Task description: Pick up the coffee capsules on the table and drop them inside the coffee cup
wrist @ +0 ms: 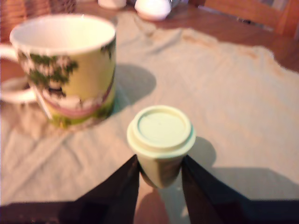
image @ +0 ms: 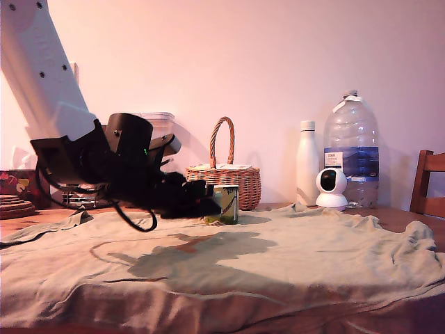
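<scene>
Wrist view gives me the best look: the coffee capsule (wrist: pixel 161 140) sits between my gripper (wrist: pixel 160 175) fingers, its tapered body pinched low down by the two dark fingertips (wrist: pixel 128 179), which touch it on either side. I judge the gripper closed on it, though I cannot tell whether the capsule rests on the cloth or hangs just clear of it.

It looks light and stiff — a thin-walled little shell, probably smooth enough to slip and easy to dent if I squeeze hard. The narrow lower body is where the hold is now; the paler rim above would act as a stop if it slid down.

Its long axis runs roughly upright, wide rim and flat top uppermost, narrow end down toward the table (wrist: pixel 233 93).

The coffee cup (wrist: pixel 67 70) stands near the capsule but apart from it, mouth open upward, handle turned away from it.

From the exterior view the gripper (image: pixel 201 202) is low over the table (image: pixel 292 257) just beside the coffee cup (image: pixel 227 203) — the capsule itself is hidden there.
</scene>
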Motion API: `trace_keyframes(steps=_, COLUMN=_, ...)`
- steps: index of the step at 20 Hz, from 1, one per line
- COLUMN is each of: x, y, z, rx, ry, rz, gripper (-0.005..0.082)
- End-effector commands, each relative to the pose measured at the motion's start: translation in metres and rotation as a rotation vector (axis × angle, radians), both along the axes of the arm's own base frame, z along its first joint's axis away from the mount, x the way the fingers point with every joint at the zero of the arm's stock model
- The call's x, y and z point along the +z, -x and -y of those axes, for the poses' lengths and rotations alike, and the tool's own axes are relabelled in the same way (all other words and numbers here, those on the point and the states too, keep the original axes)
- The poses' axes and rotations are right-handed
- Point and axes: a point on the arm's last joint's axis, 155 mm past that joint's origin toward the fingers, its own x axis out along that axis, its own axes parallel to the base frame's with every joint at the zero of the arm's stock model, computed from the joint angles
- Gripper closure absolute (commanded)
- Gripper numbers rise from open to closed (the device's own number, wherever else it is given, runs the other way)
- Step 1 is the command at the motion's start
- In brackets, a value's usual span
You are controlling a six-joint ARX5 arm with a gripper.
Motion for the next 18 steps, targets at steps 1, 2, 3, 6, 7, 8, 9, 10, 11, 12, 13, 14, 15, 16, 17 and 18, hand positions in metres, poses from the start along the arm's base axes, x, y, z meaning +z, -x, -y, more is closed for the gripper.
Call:
trace_keyframes(steps=1, x=0.035, y=-0.007, z=0.005, rx=-0.008, ry=0.024, rz=0.070, gripper=0.0607)
trace_keyframes(steps=2, x=0.044, y=-0.010, z=0.006, rx=-0.007, ry=0.031, rz=0.086, gripper=0.0607)
trace_keyframes(steps=3, x=0.052, y=-0.013, z=0.007, rx=-0.006, ry=0.038, rz=0.103, gripper=0.0607)
trace_keyframes(steps=6, x=0.071, y=-0.022, z=0.010, rx=-0.004, ry=0.046, rz=0.122, gripper=0.0607)
trace_keyframes(steps=7, x=0.077, y=-0.027, z=0.011, rx=-0.001, ry=0.042, rz=0.126, gripper=0.0607)
trace_keyframes(steps=8, x=0.082, y=-0.031, z=0.012, rx=0.000, ry=0.039, rz=0.124, gripper=0.0607)
trace_keyframes(steps=9, x=0.088, y=-0.035, z=0.011, rx=0.004, ry=0.034, rz=0.115, gripper=0.0607)
trace_keyframes(steps=10, x=0.093, y=-0.040, z=0.010, rx=0.009, ry=0.030, rz=0.106, gripper=0.0607)
trace_keyframes(steps=11, x=0.098, y=-0.046, z=0.008, rx=0.019, ry=0.023, rz=0.095, gripper=0.0607)
trace_keyframes(steps=12, x=0.103, y=-0.051, z=0.005, rx=0.033, ry=0.016, rz=0.086, gripper=0.0607)
trace_keyframes(steps=13, x=0.107, y=-0.055, z=0.002, rx=0.042, ry=0.011, rz=0.079, gripper=0.0607)
trace_keyframes(steps=14, x=0.110, y=-0.058, z=-0.001, rx=0.048, ry=0.004, rz=0.081, gripper=0.0607)
trace_keyframes(steps=15, x=0.111, y=-0.061, z=-0.004, rx=0.055, ry=-0.004, rz=0.075, gripper=0.0607)
trace_keyframes(steps=16, x=0.110, y=-0.061, z=-0.005, rx=0.057, ry=-0.008, rz=0.065, gripper=0.0607)
trace_keyframes(steps=17, x=0.108, y=-0.061, z=-0.005, rx=0.057, ry=-0.012, rz=0.054, gripper=0.0607)
trace_keyframes(steps=18, x=0.105, y=-0.061, z=-0.007, rx=0.061, ry=-0.024, rz=0.052, gripper=0.0607)
